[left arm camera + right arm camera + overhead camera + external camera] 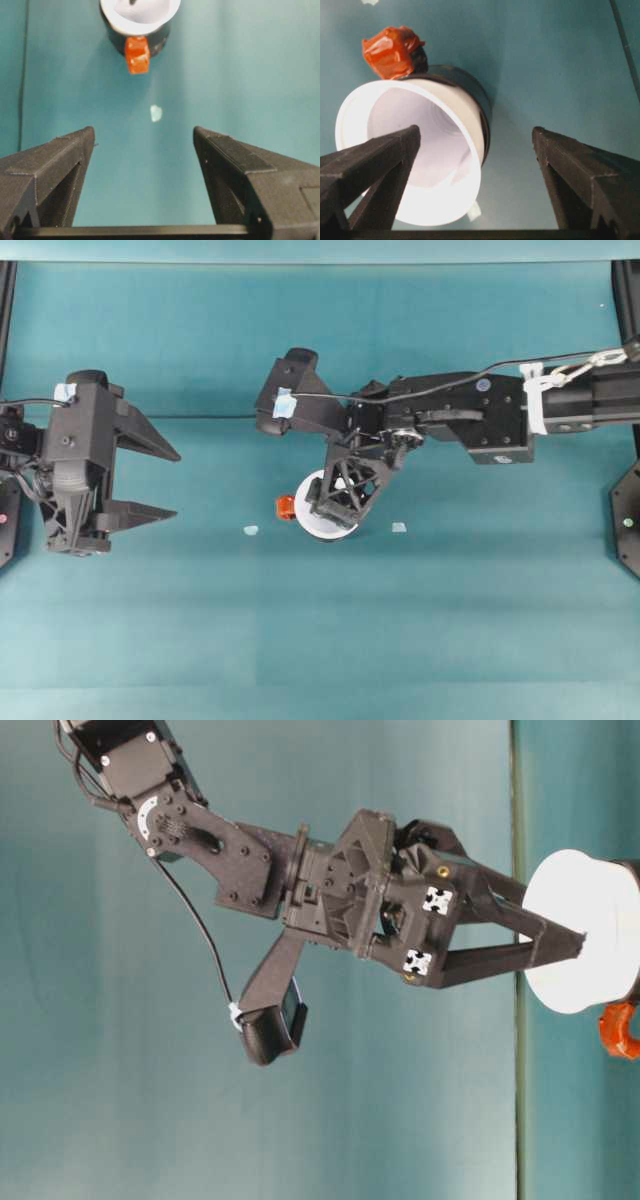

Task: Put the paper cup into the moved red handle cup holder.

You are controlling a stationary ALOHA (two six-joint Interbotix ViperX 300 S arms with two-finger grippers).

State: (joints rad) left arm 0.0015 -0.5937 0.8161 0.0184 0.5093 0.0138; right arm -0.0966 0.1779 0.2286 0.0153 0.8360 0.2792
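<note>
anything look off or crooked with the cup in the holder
The paper cup sits in the red handle cup holder but looks tilted, its rim off-centre from the black wall rather than level. The right gripper is open, one finger inside the rim. Two small pale scraps lie on the table.

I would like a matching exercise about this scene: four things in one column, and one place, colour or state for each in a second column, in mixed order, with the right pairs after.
Things:
1. paper cup
2. handle of the red handle cup holder
3. left gripper
4. right gripper

Descriptions:
A. open, apart from the cup, at the left of the overhead view
B. red-orange
C. white, sitting in the black holder
D. open, one finger over the cup's mouth, the other outside it

Pairs: 1-C, 2-B, 3-A, 4-D
</note>
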